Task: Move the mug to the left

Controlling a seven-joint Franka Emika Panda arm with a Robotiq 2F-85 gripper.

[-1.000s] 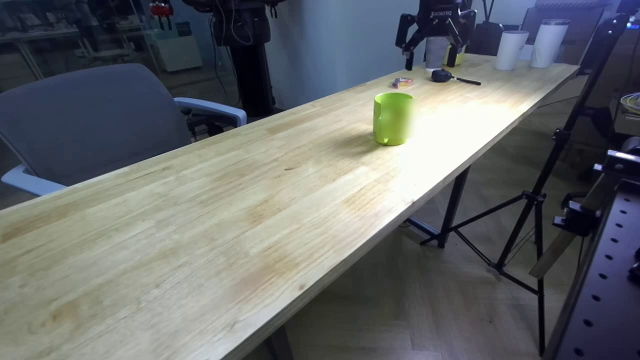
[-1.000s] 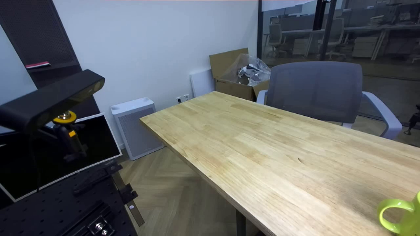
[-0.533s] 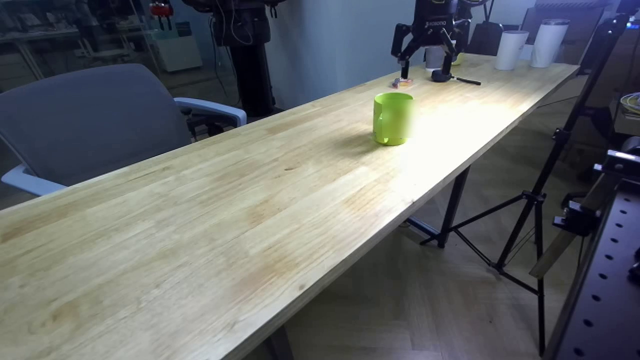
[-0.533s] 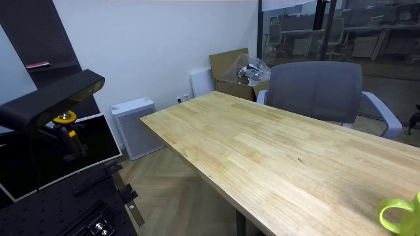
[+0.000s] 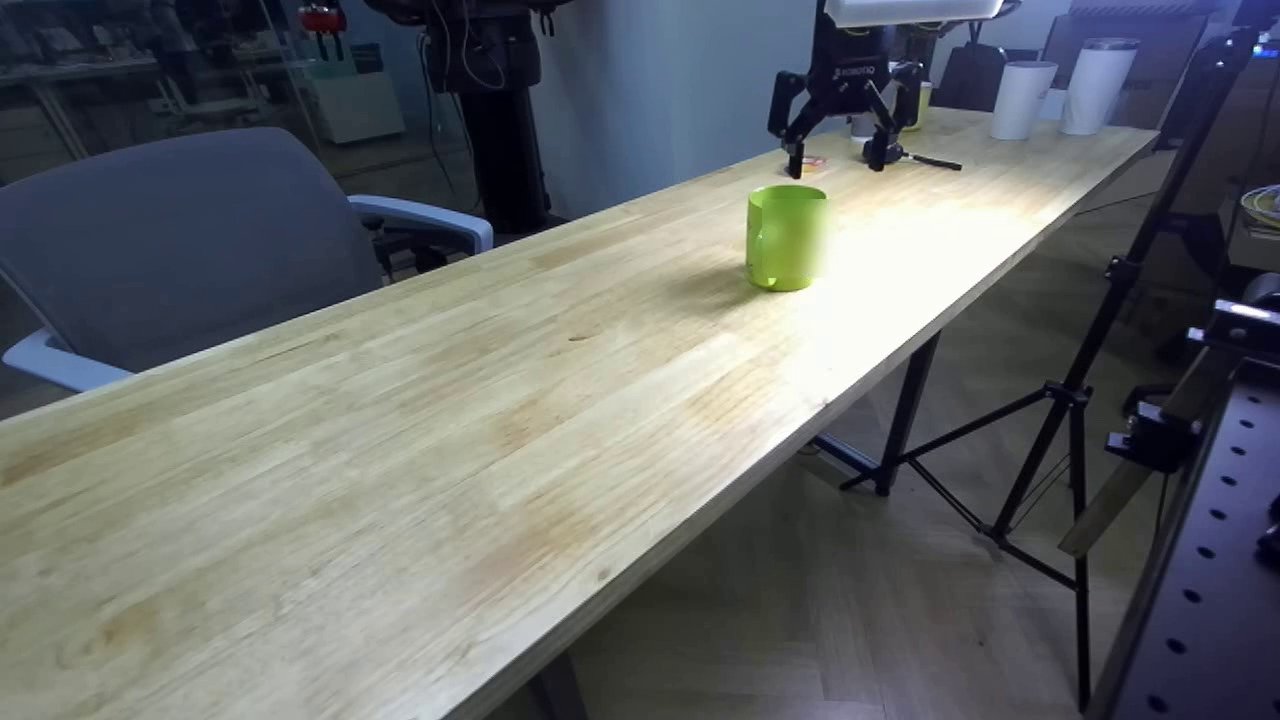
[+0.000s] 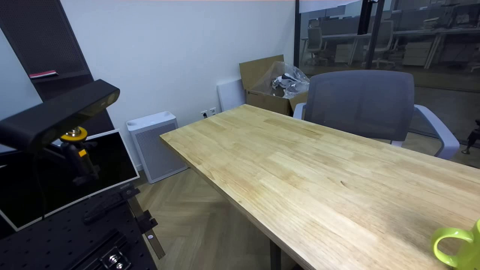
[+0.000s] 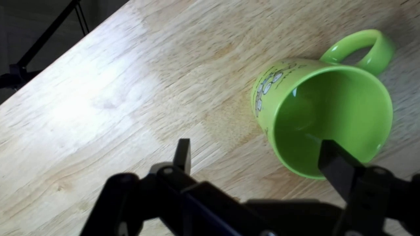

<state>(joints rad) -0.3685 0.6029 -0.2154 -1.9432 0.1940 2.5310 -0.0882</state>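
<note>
Tabletop (image 5: 480,420) glares beside mug (image 5: 782,240); desks (image 6: 408,32), seemingly, behind glass (image 6: 442,84).

My fingers (image 7: 338,167) are spread above the bench (image 7: 197,82), one hiding part of the green mug (image 7: 325,114), whose loop handle (image 7: 380,58) points away from them.

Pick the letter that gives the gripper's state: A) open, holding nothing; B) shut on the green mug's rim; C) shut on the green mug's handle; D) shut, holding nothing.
A: in an exterior view the gripper is spread wide with nothing clamped in it, and the green mug stands upright on the table.
</note>
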